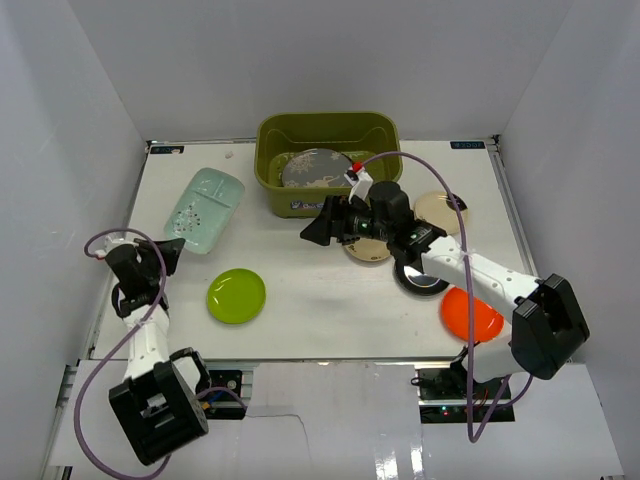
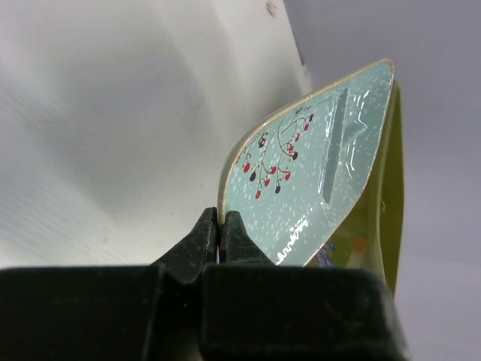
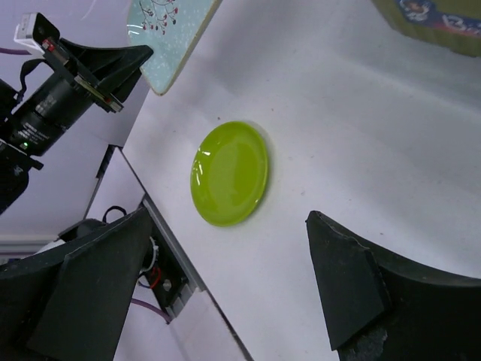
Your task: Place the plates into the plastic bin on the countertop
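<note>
Left gripper: fingers pressed together on the rim of the mint rectangular plate, pinching its near edge. This plate is held over the far left of the worktop, well apart from the plastic bin; it is lifted clear of the surface.

Right gripper: fingers spread wide, nothing between them, held above the worktop just in front of the bin and pointing left.

Plastic bin: at the far middle of the worktop, with the grey patterned plate inside.

Outside the bin:
- lime green plate, near left of centre
- two small cream plates beside the right arm
- black plate, partly under that arm
- orange plate, near right
</note>
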Tool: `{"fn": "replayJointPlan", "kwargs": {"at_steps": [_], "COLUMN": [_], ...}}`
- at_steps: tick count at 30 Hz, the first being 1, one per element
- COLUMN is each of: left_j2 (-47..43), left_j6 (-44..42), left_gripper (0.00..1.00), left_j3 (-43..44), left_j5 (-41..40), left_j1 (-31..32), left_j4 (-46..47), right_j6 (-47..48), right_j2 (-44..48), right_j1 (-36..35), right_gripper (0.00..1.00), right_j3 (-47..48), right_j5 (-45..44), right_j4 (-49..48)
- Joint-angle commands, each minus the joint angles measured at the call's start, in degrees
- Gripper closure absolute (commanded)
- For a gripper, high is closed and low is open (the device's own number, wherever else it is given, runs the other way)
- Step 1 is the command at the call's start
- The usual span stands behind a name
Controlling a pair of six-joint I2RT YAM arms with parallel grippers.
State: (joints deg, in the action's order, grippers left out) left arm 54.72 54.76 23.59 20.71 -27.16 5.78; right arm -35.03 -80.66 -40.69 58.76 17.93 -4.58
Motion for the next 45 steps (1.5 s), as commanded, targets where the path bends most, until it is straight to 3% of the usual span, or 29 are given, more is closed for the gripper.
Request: {"fn": "replayJointPlan", "kwargs": {"at_steps": [1,5,12,21,23,24,25,27,28,29,30,33,34,35,40,45], "left_j2": [-5.49,-9.36,-14.29,-14.55,-13.94,-13.68,-13.5,-13.06,-12.88,-12.19,-11.83,-10.69,-10.51,-10.51,-9.11,-7.44], "left_j6": [2.28,-0.26,-6.33,-13.45,-14.24,-14.42,-14.59,-15.38,-15.82,-16.26,-17.48,-19.25,-19.6,-19.95,-22.86,-22.33], "left_gripper": [1.0,1.0,1.0,1.0,1.0,1.0,1.0,1.0,1.0,1.0,0.87,0.62,0.47,0.41,0.31,0.19], "left_j3": [-1.52,-2.85,-1.54,2.51,2.95,3.38,3.65,4.52,4.88,5.4,6.45,8.22,9.53,10.24,12.44,11.03], "left_j5": [10.57,14.62,18.92,25.17,26.65,27.19,27.45,27.02,26.58,25.27,24.39,21.23,20.34,19.03,3.16,-7.07], "left_j1": [0.79,1.84,7.73,13.8,14.15,14.41,14.5,14.76,14.85,14.85,14.85,14.94,14.94,14.94,14.94,14.85], "left_j4": [-0.84,-6.82,-16.4,-19.84,-19.93,-19.93,-19.93,-19.93,-20.02,-21.06,-21.51,-23.09,-23.36,-24.49,-28.28,-29.86], "right_j6": [-7.06,-11.64,-12.08,-8.22,-8.13,-8.3,-8.65,-10.14,-10.24,-10.32,-10.33,-9.54,-8.75,-8.48,-6.9,-6.9], "right_j2": [-0.37,-3.35,-10.56,-8.37,-8.37,-8.2,-8.02,-6.36,-5.48,-3.9,-3.1,0.15,0.94,1.73,5.08,-0.89], "right_j1": [-2.55,-5.45,-7.39,-6.95,-6.86,-6.6,-6.42,-6.25,-6.25,-6.25,-6.16,-5.63,-5.46,-4.5,1.74,11.41], "right_gripper": [0.1,0.1,0.1,0.1,0.01,0.12,0.34,0.68,0.82,0.87,0.92,0.92,0.92,0.92,0.92,0.92], "right_j3": [-1.8,-2.07,-0.22,-5.59,-6.03,-6.29,-6.47,-7.25,-8.48,-8.92,-9.19,-8.84,-8.41,-7.27,0.46,12.57], "right_j5": [-2.98,-6.32,-9.75,-13.54,-13.71,-13.63,-13.71,-15.81,-16.17,-16.61,-17.31,-17.15,-16.79,-16.18,-12.33,-7.65], "right_j4": [-8.68,-14.04,-13.53,-12.38,-12.38,-12.38,-12.47,-12.73,-13.43,-14.74,-14.84,-14.93,-14.85,-14.76,-11.95,-10.71]}}
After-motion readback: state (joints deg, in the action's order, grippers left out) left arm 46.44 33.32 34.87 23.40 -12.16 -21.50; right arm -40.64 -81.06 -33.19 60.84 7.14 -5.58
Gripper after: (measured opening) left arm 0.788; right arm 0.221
